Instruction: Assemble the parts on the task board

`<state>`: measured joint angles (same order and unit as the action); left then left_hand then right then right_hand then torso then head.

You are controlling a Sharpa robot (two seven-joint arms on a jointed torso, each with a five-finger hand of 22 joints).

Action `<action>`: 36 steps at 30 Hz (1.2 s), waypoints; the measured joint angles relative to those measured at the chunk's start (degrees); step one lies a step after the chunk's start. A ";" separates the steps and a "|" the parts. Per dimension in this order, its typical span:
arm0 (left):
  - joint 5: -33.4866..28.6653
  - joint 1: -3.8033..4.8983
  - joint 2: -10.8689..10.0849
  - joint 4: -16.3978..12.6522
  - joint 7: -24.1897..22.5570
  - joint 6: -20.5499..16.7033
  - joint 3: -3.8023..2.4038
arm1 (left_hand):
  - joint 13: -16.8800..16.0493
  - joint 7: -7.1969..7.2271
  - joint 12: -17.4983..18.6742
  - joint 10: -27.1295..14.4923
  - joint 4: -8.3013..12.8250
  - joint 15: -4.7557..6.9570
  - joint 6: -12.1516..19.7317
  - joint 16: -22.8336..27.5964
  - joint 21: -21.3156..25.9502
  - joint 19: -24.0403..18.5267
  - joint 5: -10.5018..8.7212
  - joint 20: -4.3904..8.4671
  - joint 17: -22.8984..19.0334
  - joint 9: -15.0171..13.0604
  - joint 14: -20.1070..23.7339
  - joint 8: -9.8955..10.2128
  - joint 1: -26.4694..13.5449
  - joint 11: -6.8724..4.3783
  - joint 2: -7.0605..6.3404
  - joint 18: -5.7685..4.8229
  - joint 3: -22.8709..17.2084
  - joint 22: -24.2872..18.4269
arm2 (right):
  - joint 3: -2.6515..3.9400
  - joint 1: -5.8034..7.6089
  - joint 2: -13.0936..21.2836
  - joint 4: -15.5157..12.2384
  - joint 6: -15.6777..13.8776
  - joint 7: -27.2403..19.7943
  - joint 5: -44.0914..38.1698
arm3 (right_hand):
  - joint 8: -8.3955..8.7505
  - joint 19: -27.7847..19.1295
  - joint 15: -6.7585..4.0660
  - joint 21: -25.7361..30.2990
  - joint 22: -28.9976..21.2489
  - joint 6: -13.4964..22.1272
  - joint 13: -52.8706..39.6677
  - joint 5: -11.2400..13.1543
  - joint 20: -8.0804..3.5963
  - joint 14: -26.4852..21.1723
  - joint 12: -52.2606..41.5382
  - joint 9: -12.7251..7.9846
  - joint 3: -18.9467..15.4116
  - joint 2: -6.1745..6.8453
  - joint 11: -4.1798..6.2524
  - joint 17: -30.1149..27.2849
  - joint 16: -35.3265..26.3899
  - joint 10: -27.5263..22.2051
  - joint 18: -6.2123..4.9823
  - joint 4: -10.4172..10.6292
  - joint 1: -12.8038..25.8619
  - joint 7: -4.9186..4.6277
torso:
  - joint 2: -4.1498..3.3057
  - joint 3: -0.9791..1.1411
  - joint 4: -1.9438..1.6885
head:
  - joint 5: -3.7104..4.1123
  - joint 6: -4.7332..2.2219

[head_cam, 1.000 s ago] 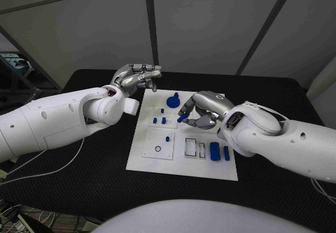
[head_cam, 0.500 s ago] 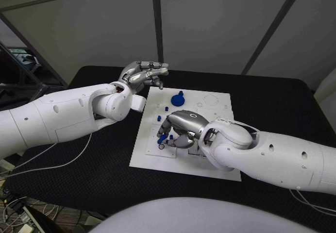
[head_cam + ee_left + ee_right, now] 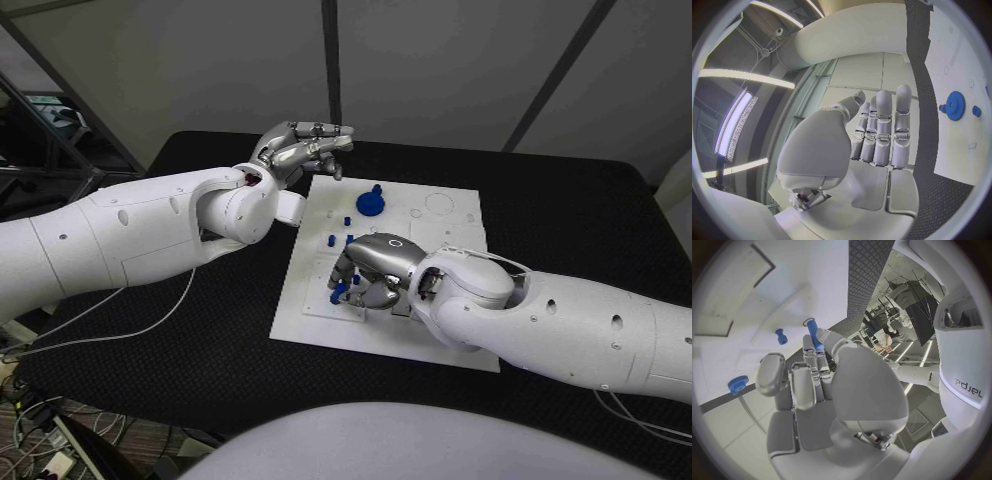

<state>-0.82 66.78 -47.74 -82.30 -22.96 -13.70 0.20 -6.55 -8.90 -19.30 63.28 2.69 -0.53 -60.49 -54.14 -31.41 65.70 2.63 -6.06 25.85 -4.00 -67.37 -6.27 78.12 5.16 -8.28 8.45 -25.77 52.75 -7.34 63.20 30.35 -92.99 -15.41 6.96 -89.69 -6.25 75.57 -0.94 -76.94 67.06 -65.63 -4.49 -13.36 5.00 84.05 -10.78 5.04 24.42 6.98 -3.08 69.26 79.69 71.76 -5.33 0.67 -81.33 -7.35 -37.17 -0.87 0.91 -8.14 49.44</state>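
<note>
One board (image 3: 433, 345) lies mid-frame. On it are one blue gear (image 3: 372, 203) near the top, four small blue pegs (image 3: 339, 240) at centre, and one blue peg (image 3: 339, 293) in the right hand (image 3: 372, 275). Two hands in all, the left (image 3: 303, 148) at upper centre.

We see the left hand (image 3: 304, 148) raised, fingers curled, holding nothing. The right hand (image 3: 372, 272) reaches down, fingers pinching a blue peg (image 3: 816, 338).

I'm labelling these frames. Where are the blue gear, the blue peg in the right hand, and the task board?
blue gear (image 3: 955, 105), left wrist view, its toothed face.
blue peg (image 3: 815, 337), right wrist view, its shaft.
task board (image 3: 450, 352), head view, bare near corner.
</note>
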 measured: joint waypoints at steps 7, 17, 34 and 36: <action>-0.05 0.00 -0.04 0.00 0.01 0.03 0.00 | 0.01 0.00 0.00 0.00 0.00 0.00 0.00 0.00 0.00 0.00 0.00 0.00 0.00 0.00 0.00 0.00 0.00 0.00 0.00 0.00 0.00 0.00 | -0.02 -0.03 -0.17 0.17 0.90 1.26 -1.46 | 0.13 0.00 0.00 0.00 0.00 0.05 0.06 0.09 0.00 0.00 0.01 0.03 0.00 0.00 0.00 -0.06 0.00 0.00 0.00 0.00 0.00 0.01 | 0.00 0.01 0.03 | -0.01 0.10; -0.09 0.00 -0.14 -0.06 0.01 0.06 0.00 | 0.01 0.00 0.00 0.00 0.00 0.00 0.00 0.00 0.00 0.00 0.00 0.00 0.00 0.00 0.00 0.00 0.00 0.00 0.00 0.00 0.00 0.01 | 0.06 -0.02 -0.57 0.12 2.03 2.72 -3.21 | 0.11 0.00 0.00 0.00 0.01 -0.03 -0.05 0.10 0.00 0.00 0.01 0.00 0.00 0.01 0.00 -0.15 0.00 0.00 0.00 0.00 0.00 -0.22 | -0.02 0.01 0.03 | 0.07 0.32; -0.13 0.00 -0.15 -0.02 0.04 0.15 0.00 | -0.03 0.00 -0.29 0.00 0.00 -0.19 0.00 0.00 0.22 0.00 0.00 0.00 -0.07 0.00 0.19 0.00 0.00 0.00 0.00 0.00 0.33 -0.07 | -1.01 -0.06 -1.59 0.38 2.85 3.21 -4.36 | 2.66 -0.93 0.95 0.41 -0.79 7.47 0.76 -0.24 0.93 -0.11 3.78 -1.30 -0.99 2.28 -1.94 -0.55 0.00 -6.48 0.00 1.03 2.86 -0.91 | 0.03 -0.03 0.02 | -0.03 0.41; -0.13 0.00 -0.15 -0.01 0.05 0.17 0.00 | -0.03 0.00 -0.29 0.00 -0.01 -0.19 0.00 0.00 0.22 0.00 0.00 0.00 -0.07 0.00 0.19 0.00 0.00 0.00 0.00 0.00 0.33 -0.07 | -1.02 -0.06 -1.59 0.38 2.78 3.20 -4.36 | 2.66 -0.93 0.95 0.41 -0.85 7.94 0.76 -0.24 0.93 -0.11 3.78 -1.30 -0.99 2.28 -1.86 -0.59 0.00 -6.85 -0.01 1.03 2.86 -0.82 | 0.03 -0.03 0.02 | -0.03 0.41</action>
<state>-0.95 66.78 -47.89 -82.32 -22.91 -13.54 0.20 -6.58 -8.90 -19.59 63.28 2.69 -0.72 -60.50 -54.14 -31.18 65.71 2.63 -6.06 25.78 -4.00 -67.18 -6.27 78.12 5.16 -8.28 8.45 -25.44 52.67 -8.36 63.14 28.76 -92.61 -12.64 10.16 -94.05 -3.60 74.64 0.01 -76.53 66.22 -57.69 -3.74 -13.61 5.93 83.93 -7.00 3.74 23.44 9.26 -4.94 68.67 79.69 64.90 -5.34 1.70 -78.47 -8.18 -37.14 -0.90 0.93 -8.17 49.85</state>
